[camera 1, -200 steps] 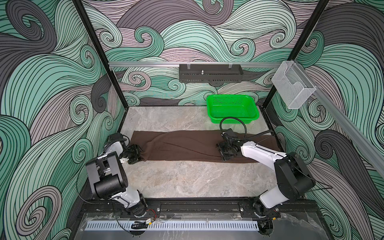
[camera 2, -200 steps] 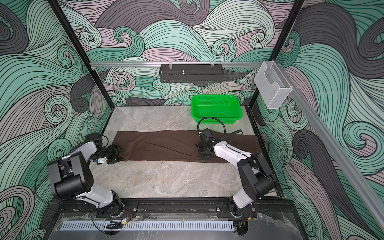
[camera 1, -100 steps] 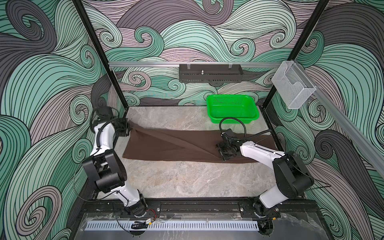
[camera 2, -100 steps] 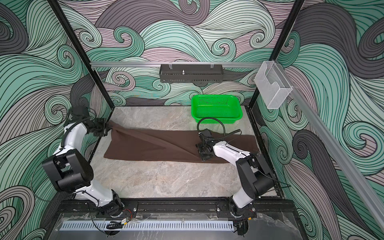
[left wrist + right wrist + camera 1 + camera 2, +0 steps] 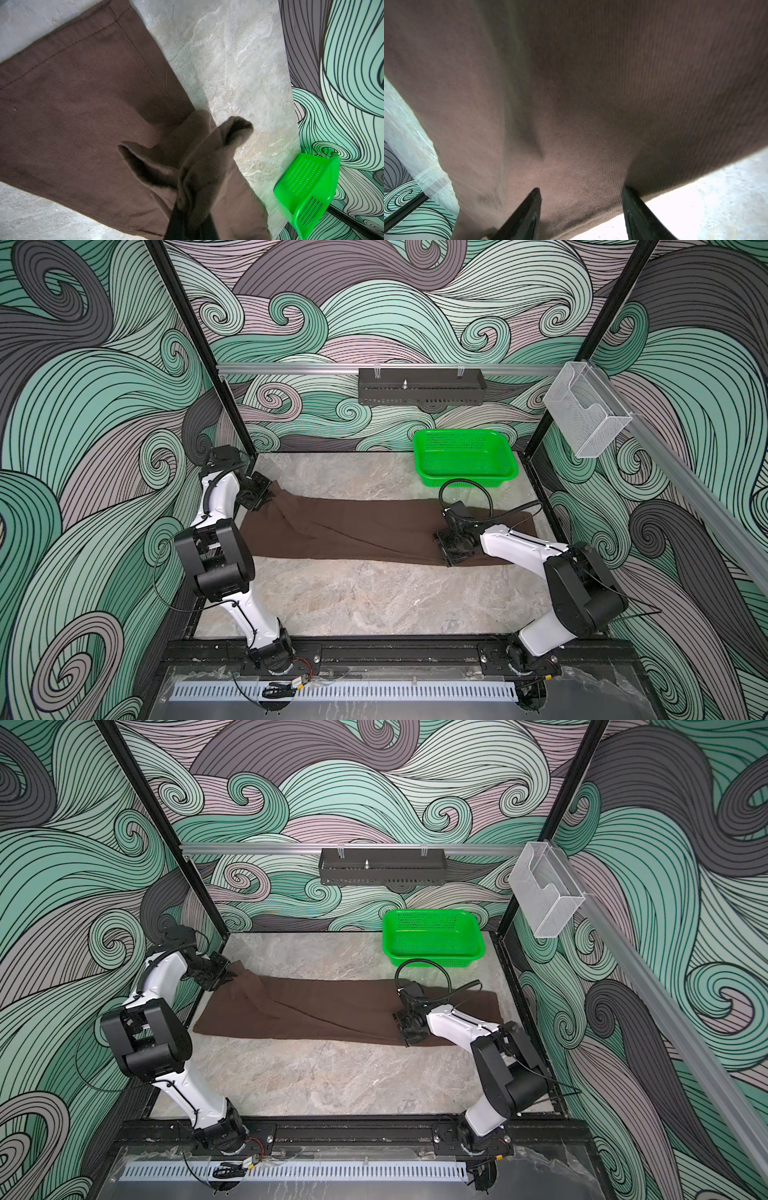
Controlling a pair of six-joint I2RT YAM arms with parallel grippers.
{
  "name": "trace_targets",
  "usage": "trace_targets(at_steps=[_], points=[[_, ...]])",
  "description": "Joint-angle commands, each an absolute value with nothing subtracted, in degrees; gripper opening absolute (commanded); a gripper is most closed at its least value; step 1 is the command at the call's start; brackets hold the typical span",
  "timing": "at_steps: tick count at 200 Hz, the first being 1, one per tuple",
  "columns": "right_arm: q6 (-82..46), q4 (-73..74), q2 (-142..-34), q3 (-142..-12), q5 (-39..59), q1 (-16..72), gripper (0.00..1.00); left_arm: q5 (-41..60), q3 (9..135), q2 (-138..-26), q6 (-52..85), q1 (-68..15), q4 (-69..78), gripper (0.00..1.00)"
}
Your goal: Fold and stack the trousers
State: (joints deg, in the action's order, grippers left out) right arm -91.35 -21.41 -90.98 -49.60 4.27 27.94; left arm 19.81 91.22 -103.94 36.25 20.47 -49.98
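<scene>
While the trousers [image 5: 353, 531] lie stretched across the tabletop [image 5: 353, 605], their left end is raised at the far left corner. There the left pincer [image 5: 268, 501] is closed tight on a bunched fold of the brown cloth and holds it above the surface. The right pincer [image 5: 581, 189] stands about half open. Both its fingertips [image 5: 529, 209] press down on the cloth near the right end, with no fold pinched between them.

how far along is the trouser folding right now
Done: the trousers lie stretched lengthwise across the table, apparently leg on leg. In hand: the left gripper is shut on a far corner of one end, raised off the table; the right gripper, open, rests on the cloth near the other end. Left: the crosswise folds and the stacking.
</scene>
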Motion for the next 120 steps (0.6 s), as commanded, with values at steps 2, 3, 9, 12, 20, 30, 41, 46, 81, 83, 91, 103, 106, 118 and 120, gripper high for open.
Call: trace_targets(at_steps=[2, 3, 9, 12, 20, 30, 41, 46, 81, 83, 91, 103, 106, 118, 120], points=[[-92.3, -23.3, -89.6, -48.6, 3.0, 27.4, 0.63, 18.2, 93.8, -103.1, 33.9, 20.9, -50.5, 0.00], [-92.3, -23.3, -89.6, -48.6, 3.1, 27.4, 0.63, 18.1, 93.9, -103.1, 33.9, 20.9, -50.5, 0.00], [-92.3, -23.6, -89.3, -48.5, 3.1, 27.3, 0.63, 18.0, 94.2, -103.0, 33.7, 21.0, -50.7, 0.00], [-92.3, -23.7, -89.1, -48.4, 3.1, 27.2, 0.63, 18.0, 94.2, -103.0, 33.6, 21.1, -50.8, 0.00], [-92.2, -24.1, -88.4, -48.1, 3.0, 27.1, 0.63, 17.9, 94.3, -102.7, 33.4, 21.6, -51.0, 0.00], [-92.1, -25.2, -87.2, -47.7, 2.8, 27.0, 0.63, 17.8, 94.1, -102.3, 33.1, 22.2, -50.9, 0.00], [-92.1, -26.3, -85.7, -47.1, 2.3, 27.1, 0.64, 17.8, 93.8, -101.8, 32.7, 22.8, -50.7, 0.00], [-92.0, -26.9, -84.9, -46.8, 1.9, 27.0, 0.64, 17.8, 93.7, -101.6, 32.5, 23.1, -50.6, 0.00], [-91.4, -29.0, -80.8, -43.6, -0.4, 25.8, 0.63, 17.8, 93.8, -100.8, 30.1, 23.9, -49.8, 0.00], [-91.4, -29.0, -80.8, -43.4, -0.4, 25.6, 0.63, 17.9, 93.9, -100.7, 30.1, 23.9, -49.7, 0.00], [-91.3, -29.0, -80.9, -42.8, -0.3, 24.7, 0.62, 18.3, 94.0, -100.6, 29.6, 24.0, -49.5, 0.00], [-90.5, -28.9, -81.5, -42.4, -0.3, 22.8, 0.59, 18.6, 94.0, -100.5, 28.8, 24.1, -49.1, 0.00], [-90.2, -28.9, -81.7, -42.5, -0.4, 22.4, 0.57, 18.8, 94.0, -100.4, 28.7, 24.1, -49.0, 0.00], [-89.4, -28.2, -82.4, -42.6, -0.5, 20.7, 0.51, 19.2, 94.1, -100.5, 27.9, 24.1, -48.9, 0.00], [-89.2, -27.9, -82.5, -42.5, -0.4, 20.4, 0.50, 19.3, 94.1, -100.4, 27.7, 24.1, -48.9, 0.00]])
